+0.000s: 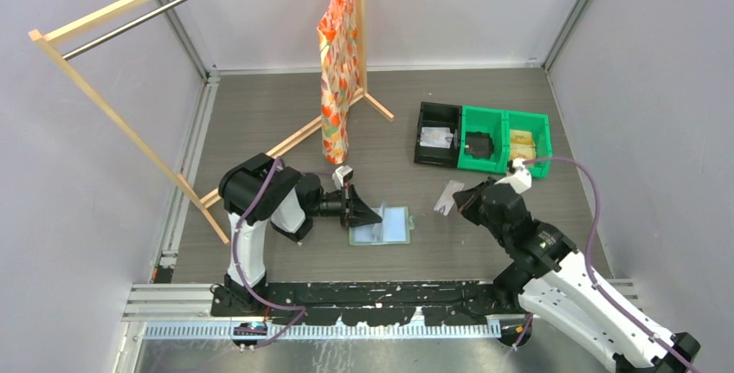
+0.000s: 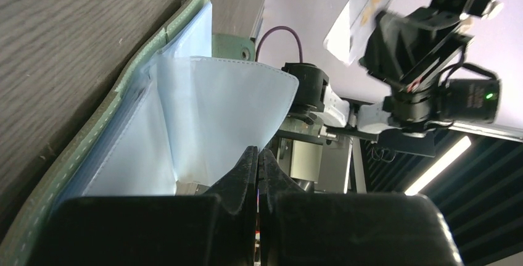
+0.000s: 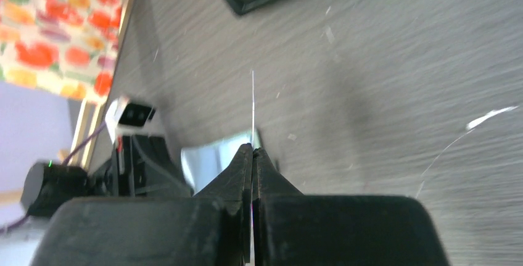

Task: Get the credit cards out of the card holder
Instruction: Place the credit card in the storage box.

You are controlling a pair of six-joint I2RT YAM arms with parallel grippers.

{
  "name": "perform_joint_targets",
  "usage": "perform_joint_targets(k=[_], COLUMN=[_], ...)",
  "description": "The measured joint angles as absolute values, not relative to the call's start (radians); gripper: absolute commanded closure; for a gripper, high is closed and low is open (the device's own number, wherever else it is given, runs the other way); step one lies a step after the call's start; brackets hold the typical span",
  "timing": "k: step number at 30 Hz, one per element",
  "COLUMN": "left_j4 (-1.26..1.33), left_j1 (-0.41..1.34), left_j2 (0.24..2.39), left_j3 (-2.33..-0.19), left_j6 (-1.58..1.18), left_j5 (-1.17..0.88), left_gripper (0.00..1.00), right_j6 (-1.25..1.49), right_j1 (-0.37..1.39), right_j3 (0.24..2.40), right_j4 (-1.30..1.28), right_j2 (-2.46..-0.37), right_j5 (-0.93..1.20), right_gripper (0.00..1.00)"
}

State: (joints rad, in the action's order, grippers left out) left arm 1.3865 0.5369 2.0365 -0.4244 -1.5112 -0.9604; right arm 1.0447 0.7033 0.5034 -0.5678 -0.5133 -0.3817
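Note:
The sage-green card holder point(image 1: 391, 225) lies open on the table, its pale blue inner pockets facing up. My left gripper point(image 1: 367, 214) is over its left half, shut on a pale blue pocket flap point(image 2: 234, 112) that it lifts off the green cover point(image 2: 92, 136). My right gripper point(image 1: 462, 201) hangs to the right of the holder, shut on a pale credit card point(image 1: 447, 196). In the right wrist view that card point(image 3: 253, 102) shows edge-on as a thin line rising from the gripper point(image 3: 253, 149). In the left wrist view the same card point(image 2: 358, 19) sticks out of the right gripper.
A black bin point(image 1: 437, 135) and two green bins point(image 1: 483, 139) stand in a row at the back right. A wooden clothes rack point(image 1: 130, 131) with an orange patterned cloth point(image 1: 338, 61) crosses the back left, and its foot rail reaches close to the left arm.

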Motion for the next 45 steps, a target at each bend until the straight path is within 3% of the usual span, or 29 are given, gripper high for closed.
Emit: perform_joint_targets(k=[10, 13, 23, 36, 45], left_j4=[1.387, 1.387, 1.386, 1.387, 1.386], left_j1=[0.568, 0.577, 0.602, 0.629, 0.635], left_j2=[2.048, 2.048, 2.048, 2.048, 2.048], left_j3=[-0.424, -0.424, -0.424, -0.421, -0.409], left_j6=[-1.511, -1.511, -1.511, -1.514, -1.514], left_j5=[-0.942, -0.935, -0.920, -0.908, -0.908], left_gripper=[0.99, 0.99, 0.99, 0.99, 0.99], right_j6=[0.914, 0.937, 1.159, 1.389, 1.484], right_j1=[0.188, 0.112, 0.115, 0.315, 0.346], right_j3=[0.779, 0.824, 0.956, 1.167, 1.258], right_j4=[-0.566, -0.536, -0.461, -0.379, -0.368], right_j2=[-0.835, -0.953, -1.216, -1.524, -1.724], right_j5=[-0.325, -0.310, -0.310, -0.479, -0.583], right_gripper=[0.99, 0.99, 0.99, 0.99, 0.99])
